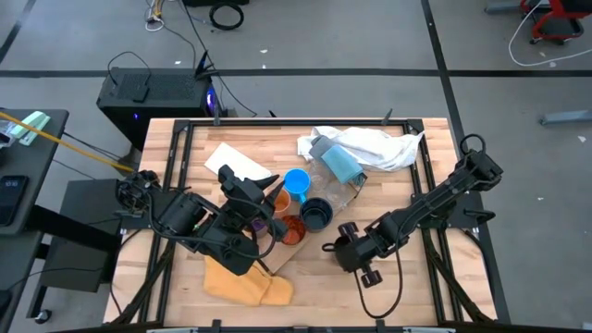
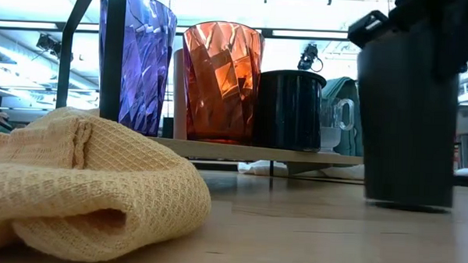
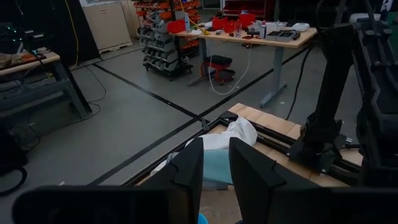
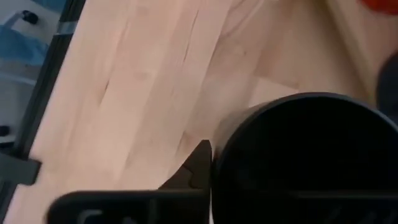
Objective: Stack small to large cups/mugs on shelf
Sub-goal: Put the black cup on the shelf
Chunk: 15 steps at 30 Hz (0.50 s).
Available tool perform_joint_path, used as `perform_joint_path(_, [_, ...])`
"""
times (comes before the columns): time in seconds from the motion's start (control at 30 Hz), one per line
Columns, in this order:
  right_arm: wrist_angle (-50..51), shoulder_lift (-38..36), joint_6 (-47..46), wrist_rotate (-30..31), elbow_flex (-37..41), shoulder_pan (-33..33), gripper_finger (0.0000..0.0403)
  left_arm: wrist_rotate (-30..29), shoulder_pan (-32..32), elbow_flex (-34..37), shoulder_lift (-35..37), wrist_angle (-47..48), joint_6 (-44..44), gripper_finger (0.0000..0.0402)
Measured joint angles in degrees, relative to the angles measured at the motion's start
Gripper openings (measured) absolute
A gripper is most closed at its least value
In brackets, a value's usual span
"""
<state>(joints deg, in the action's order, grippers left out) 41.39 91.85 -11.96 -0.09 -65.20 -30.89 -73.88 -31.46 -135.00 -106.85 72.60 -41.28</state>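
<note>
The right end effector (image 1: 344, 252), lower centre-right of the high view, has closed on the black mug (image 2: 410, 114), which stands upright on the tabletop (image 1: 416, 287). The shelf (image 1: 277, 264) lies to its left, long axis diagonal, beneath the left end effector (image 1: 262, 215), whose fingers stand part-open, apparently empty

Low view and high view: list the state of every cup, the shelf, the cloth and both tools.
purple tumbler: upright on the shelf
red-orange tumbler: upright on the shelf
black mug: upright on the shelf
blue mug: upright, mouth up
dark cup: upright on the table
yellow cloth: crumpled on the table
right tool: at the dark cup's rim
left tool: by the tumblers
</note>
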Motion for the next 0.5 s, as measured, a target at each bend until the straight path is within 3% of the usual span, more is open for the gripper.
perform_joint_path(0.17, [0.51, 0.00, 2.16, 1.47, -3.48, -0.02, 0.0007, 0.01, 0.15, 0.00, 0.00, 0.02, 0.07, 0.0076])
perform_joint_path(0.5, [2.79, 0.00, 13.93, 3.12, -17.94, -0.43, 0.0003, 0.01, 0.13, 0.00, 0.00, 0.02, 1.55, 0.0082])
